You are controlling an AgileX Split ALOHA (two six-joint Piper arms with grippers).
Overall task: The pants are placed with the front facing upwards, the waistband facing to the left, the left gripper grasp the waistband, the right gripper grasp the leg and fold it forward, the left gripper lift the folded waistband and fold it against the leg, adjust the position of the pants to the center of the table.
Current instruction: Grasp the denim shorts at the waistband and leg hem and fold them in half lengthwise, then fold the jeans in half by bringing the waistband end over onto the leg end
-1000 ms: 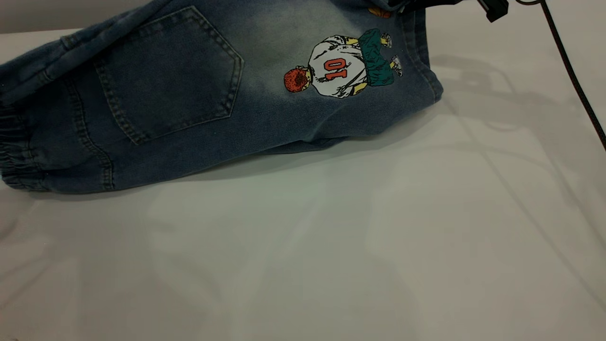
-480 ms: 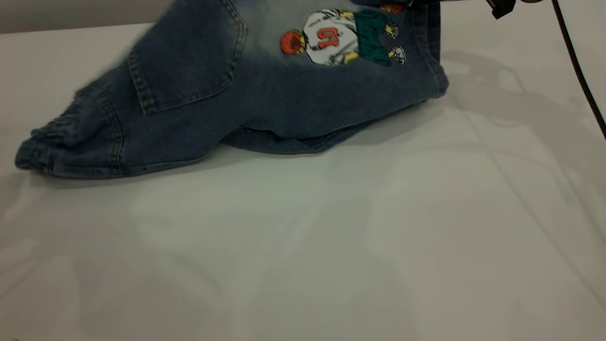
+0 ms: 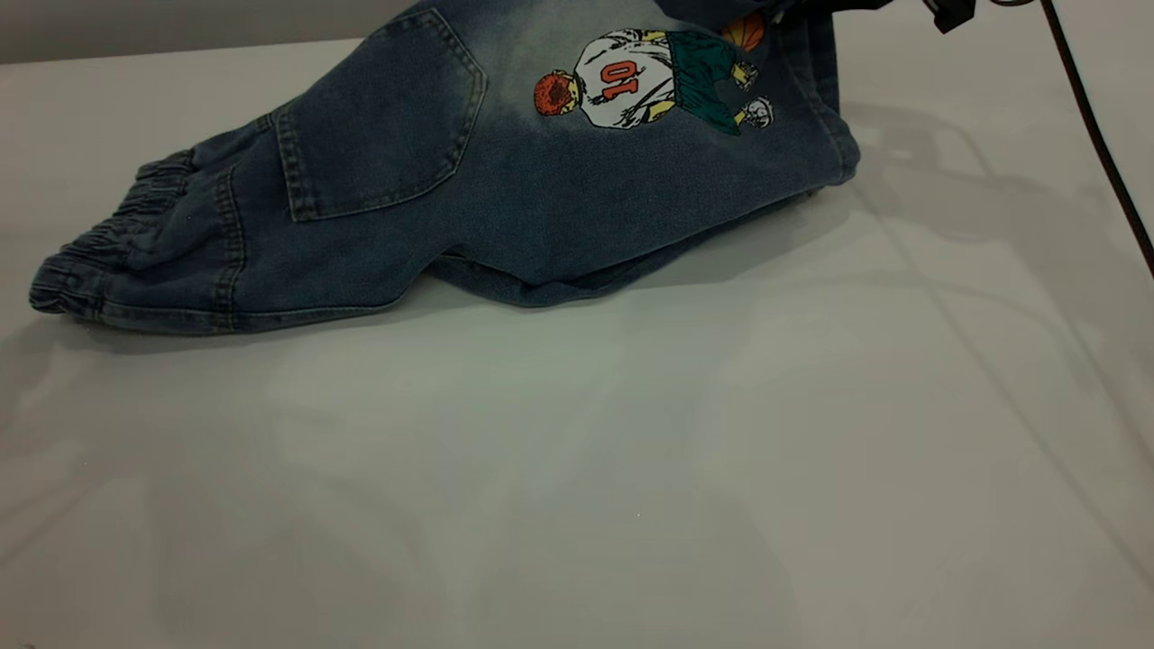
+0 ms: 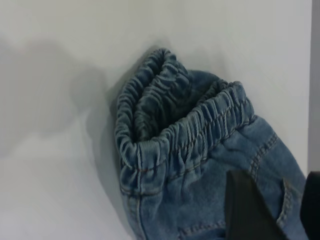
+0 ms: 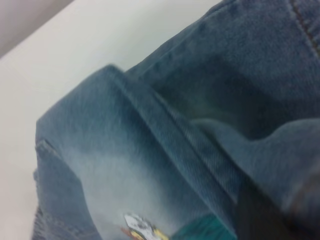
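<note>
While the right end effector (image 5: 272, 210) lets go of the lifted leg (image 3: 685, 153) at the desk's far right, its cartoon print faces up. Over the pants, the left end effector (image 4: 272, 210) holds nothing, fingers parted. Just beyond it, the waistband (image 4: 175, 130) lies puckered on the desk (image 3: 577, 469), far left.

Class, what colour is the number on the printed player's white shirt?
Orange-red: the "10" on the printed player, clearest in the exterior view.
</note>
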